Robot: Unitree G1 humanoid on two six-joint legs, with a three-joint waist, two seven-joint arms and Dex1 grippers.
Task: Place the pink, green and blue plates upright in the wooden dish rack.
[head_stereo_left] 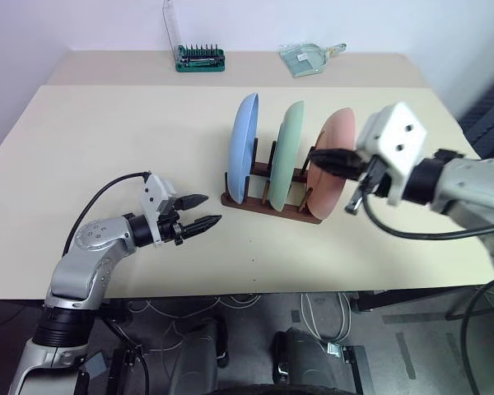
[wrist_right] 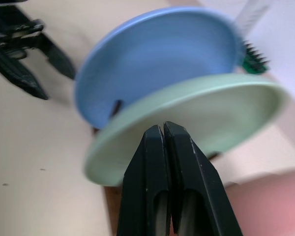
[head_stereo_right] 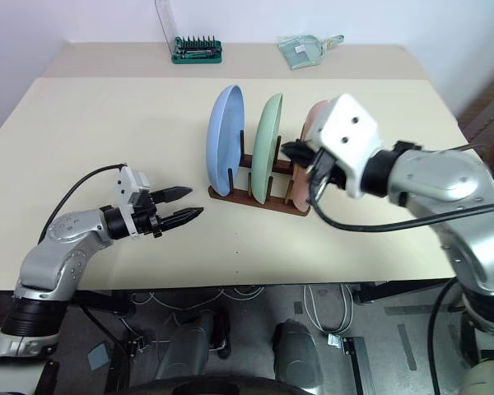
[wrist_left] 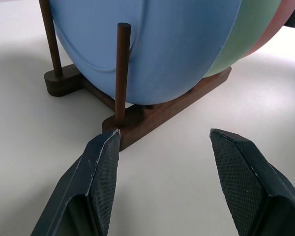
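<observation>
The dark wooden dish rack stands mid-table with three plates upright in it: blue plate on the left, green plate in the middle, pink plate on the right. My left gripper hovers open just left of the rack, fingers pointing at its near end, nothing between them. My right gripper is shut and empty, raised in front of the pink plate's upper face, its tips over the green plate; whether it touches the pink plate I cannot tell.
A green screwdriver-bit holder and a pale green dustpan sit at the table's far edge. Black cables trail from both wrists. Open tabletop lies left of and in front of the rack.
</observation>
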